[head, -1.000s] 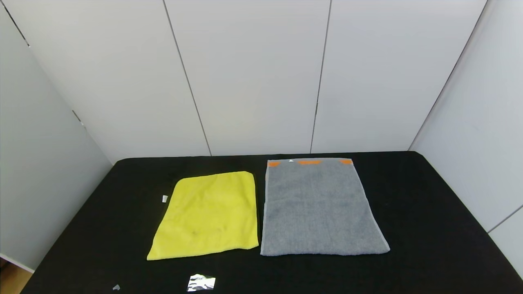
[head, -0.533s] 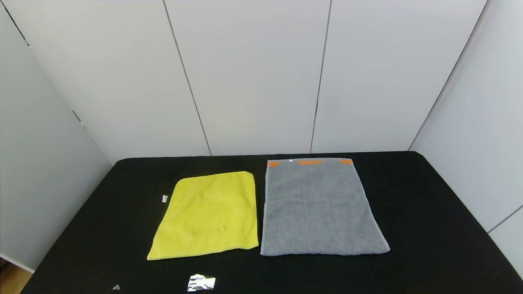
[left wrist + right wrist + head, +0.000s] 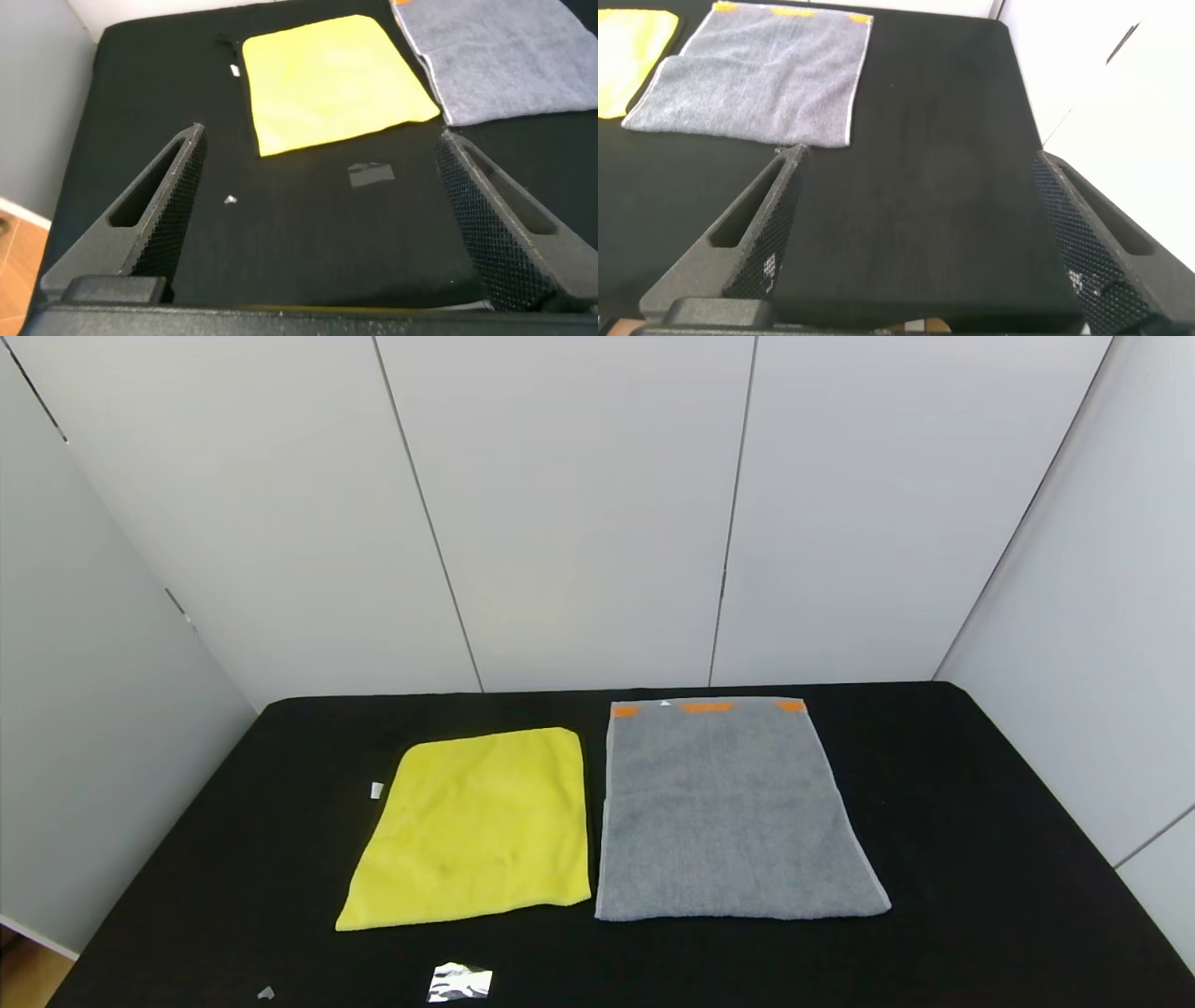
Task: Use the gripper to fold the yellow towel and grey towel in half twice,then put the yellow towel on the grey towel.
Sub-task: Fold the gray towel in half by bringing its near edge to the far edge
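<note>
The yellow towel (image 3: 474,828) lies flat on the black desk (image 3: 980,859), at about 9 o'clock from the grey towel (image 3: 728,812); their long edges run side by side, just apart. The grey towel is also spread flat, its end with orange marks (image 3: 707,707) at 12 o'clock, by the desk's far edge. A small white tag (image 3: 376,791) sits off the yellow towel's far left corner. At 6 o'clock from the yellow towel, near the desk's front edge, lies a shiny scrap of foil (image 3: 459,982), and a smaller grey scrap (image 3: 266,993) is at 9 o'clock from it.

Neither arm shows in the head view. The left tool (image 3: 318,215) hangs over the desk's near left part, fingers spread wide and holding nothing. The right tool (image 3: 915,215) hangs over the near right part, at 5 o'clock from the grey towel, also spread wide and empty.
</note>
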